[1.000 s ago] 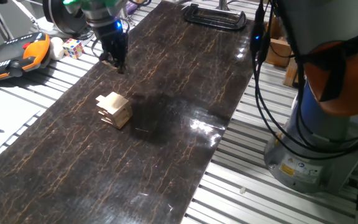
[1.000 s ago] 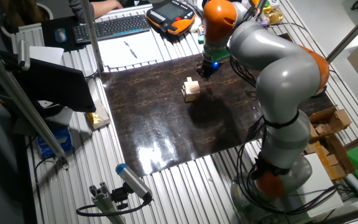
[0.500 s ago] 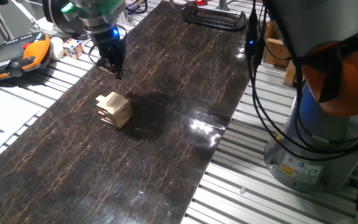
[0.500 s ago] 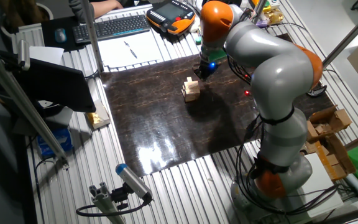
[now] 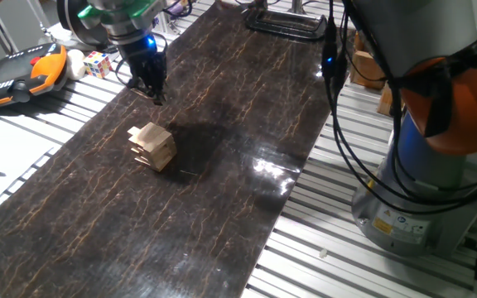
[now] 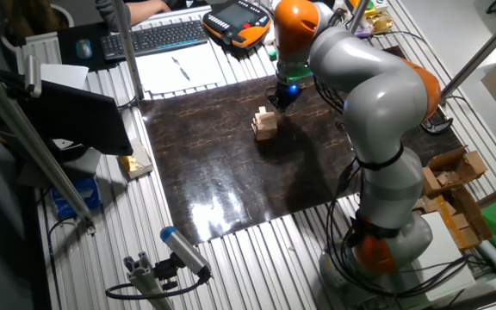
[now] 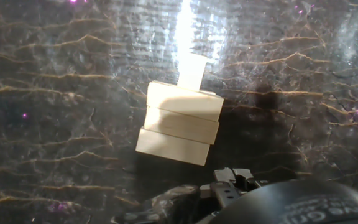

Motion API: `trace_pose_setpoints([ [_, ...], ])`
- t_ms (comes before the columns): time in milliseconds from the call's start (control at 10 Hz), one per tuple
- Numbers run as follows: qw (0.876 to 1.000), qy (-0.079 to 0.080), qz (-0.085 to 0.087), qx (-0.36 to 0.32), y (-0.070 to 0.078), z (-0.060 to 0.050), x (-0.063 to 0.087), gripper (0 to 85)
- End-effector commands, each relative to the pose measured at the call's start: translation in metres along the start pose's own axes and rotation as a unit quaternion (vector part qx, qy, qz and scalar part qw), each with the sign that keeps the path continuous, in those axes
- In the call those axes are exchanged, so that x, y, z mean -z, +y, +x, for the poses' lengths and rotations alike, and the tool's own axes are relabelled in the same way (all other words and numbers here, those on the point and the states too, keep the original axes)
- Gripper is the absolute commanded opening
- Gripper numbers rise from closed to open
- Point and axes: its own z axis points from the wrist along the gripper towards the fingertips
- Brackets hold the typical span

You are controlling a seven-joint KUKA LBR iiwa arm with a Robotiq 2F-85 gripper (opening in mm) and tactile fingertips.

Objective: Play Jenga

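Dark marbled tabletop (image 5: 247, 99): Jenga (image 5: 152, 146) near fingers (image 5: 154, 93), apart.

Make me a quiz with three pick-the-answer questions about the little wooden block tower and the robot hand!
1. Where does the Jenga stack stand?
A. on the dark marbled board
B. on the keyboard
C. on the orange controller

2. How many blocks lie side by side in its top layer, seen from the hand view?
A. one
B. three
C. six

3. What is the gripper doing?
A. squeezing a block
B. lifting the whole stack
C. hanging apart from the stack, holding nothing

Answers:
1. A, the stack sits on the dark board in both fixed views.
2. B, the hand view shows three pale blocks in a row, with one more poking out from below.
3. C, bare board shows between the fingertips and the stack.
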Motion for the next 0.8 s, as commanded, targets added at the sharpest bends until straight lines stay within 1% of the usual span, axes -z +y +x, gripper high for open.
trace_pose_setpoints([
  [0, 1.0, 0.001, -0.004, -0.001, 0.0, 0.0, 0.0, 0.7],
  [100, 1.0, 0.0, -0.006, -0.002, 0.002, -0.004, -0.001, 0.7],
  [200, 1.0, -0.001, -0.009, -0.004, 0.005, -0.012, -0.002, 0.7],
  [300, 1.0, -0.006, -0.011, -0.009, 0.008, -0.02, -0.004, 0.7],
  [400, 1.0, -0.009, -0.012, -0.015, 0.01, -0.03, -0.007, 0.7],
  [700, 0.999, -0.016, -0.012, -0.04, 0.012, -0.054, -0.017, 1.0],
])
